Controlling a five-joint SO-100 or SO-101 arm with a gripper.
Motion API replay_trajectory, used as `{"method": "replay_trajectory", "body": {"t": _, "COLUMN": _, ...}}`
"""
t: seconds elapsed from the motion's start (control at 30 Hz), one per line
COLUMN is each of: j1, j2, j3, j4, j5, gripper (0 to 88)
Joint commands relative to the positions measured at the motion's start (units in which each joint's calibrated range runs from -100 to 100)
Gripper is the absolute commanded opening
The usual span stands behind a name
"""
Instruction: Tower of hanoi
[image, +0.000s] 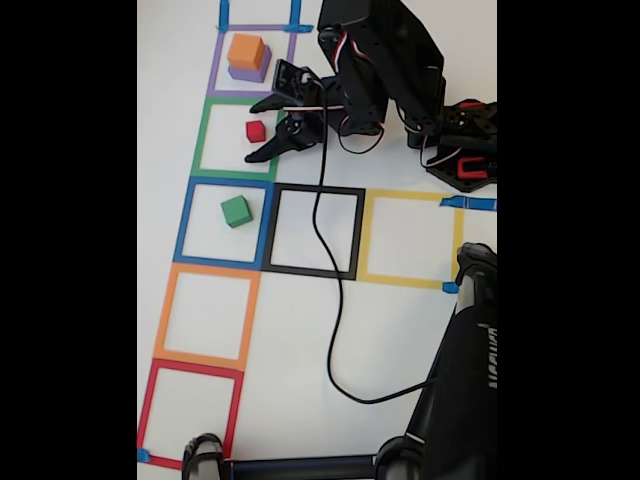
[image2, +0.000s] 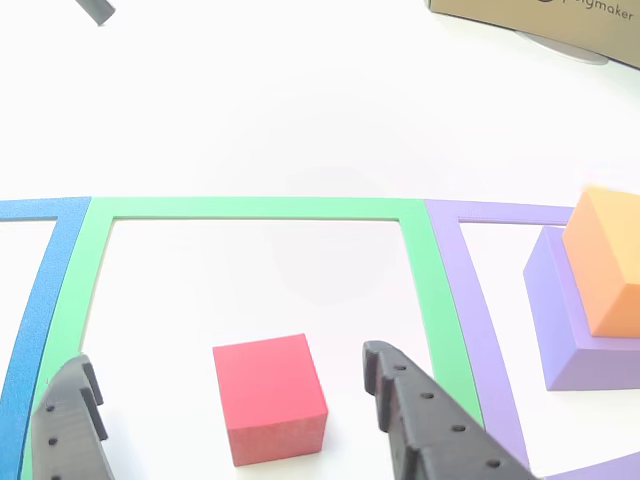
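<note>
In the fixed view, a column of tape squares is running down the left side of your white table (image: 400, 330): purple at the far edge, then green, blue, orange and red toward the near edge. The green block (image: 236, 211) is sitting alone inside the blue tape square (image: 190, 220). One square farther up, the red block (image: 256, 131) is resting on the table inside the green tape square (image: 205, 140). In the purple tape square (image: 215, 70) at the far-left corner, the orange block (image: 246, 50) is sitting on top of the purple block (image: 252, 72).

Your end effector (image: 268, 128) is reaching in from the right, with its jaws spread wide and holding nothing; the red block is lying between them, and I cannot tell whether either finger is touching it. In the other view, the red block (image2: 270, 398) is showing a clear gap of table on each side between the two dark fingers (image2: 430, 425), and the orange block (image2: 605, 262) is stacked on the purple block (image2: 560, 330) at the right edge.

To the right of the blue square in the fixed view, a black tape square (image: 280, 230) and a yellow tape square (image: 365, 235) are lying side by side, and a black cable (image: 335, 300) is trailing from the arm across the black square toward the near edge.
</note>
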Motion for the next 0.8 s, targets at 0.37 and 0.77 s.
{"method": "replay_trajectory", "body": {"t": 0.37, "j1": -0.1, "j2": 0.8, "j3": 0.2, "j4": -1.1, "j5": 0.4, "gripper": 29.2}}
{"method": "replay_trajectory", "body": {"t": 0.77, "j1": -0.8, "j2": 1.2, "j3": -0.3, "j4": -0.8, "j5": 0.4, "gripper": 20.2}}
